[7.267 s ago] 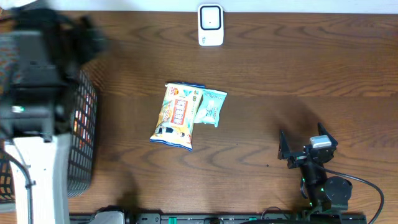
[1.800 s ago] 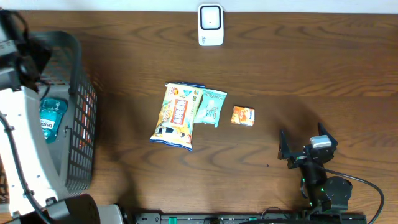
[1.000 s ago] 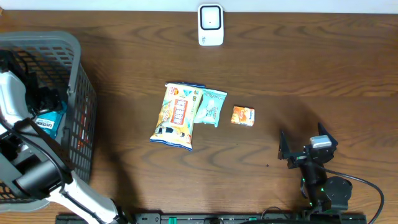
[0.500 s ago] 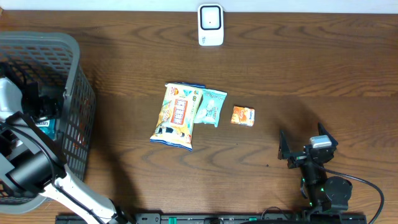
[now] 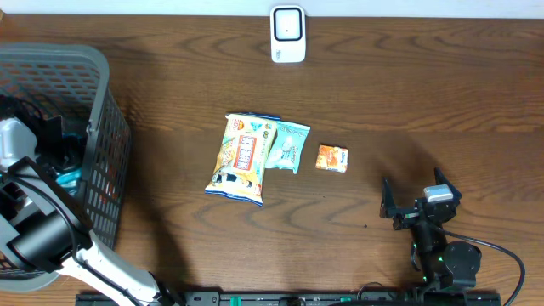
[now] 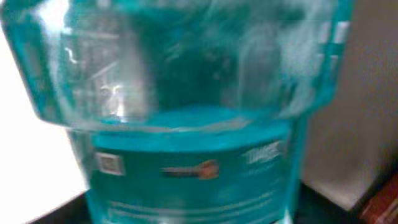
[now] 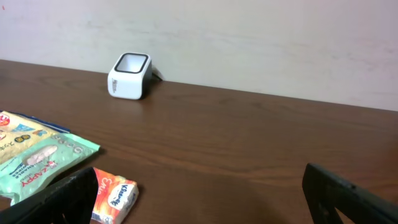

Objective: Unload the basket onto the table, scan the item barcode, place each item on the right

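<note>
One teal bottle [image 6: 186, 124] lies in the basket [image 5: 102, 85] on the left of the bench [image 5: 382, 102], filling the left wrist view. The left gripper [image 5: 58, 153] is right at it (can't tell how its jaws stand), while the right gripper [image 7: 199, 193] rests with jaws wide open.

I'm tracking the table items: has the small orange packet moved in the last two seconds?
No. The small orange packet stays right of the pale green pouch, unchanged against the white scanner.
</note>
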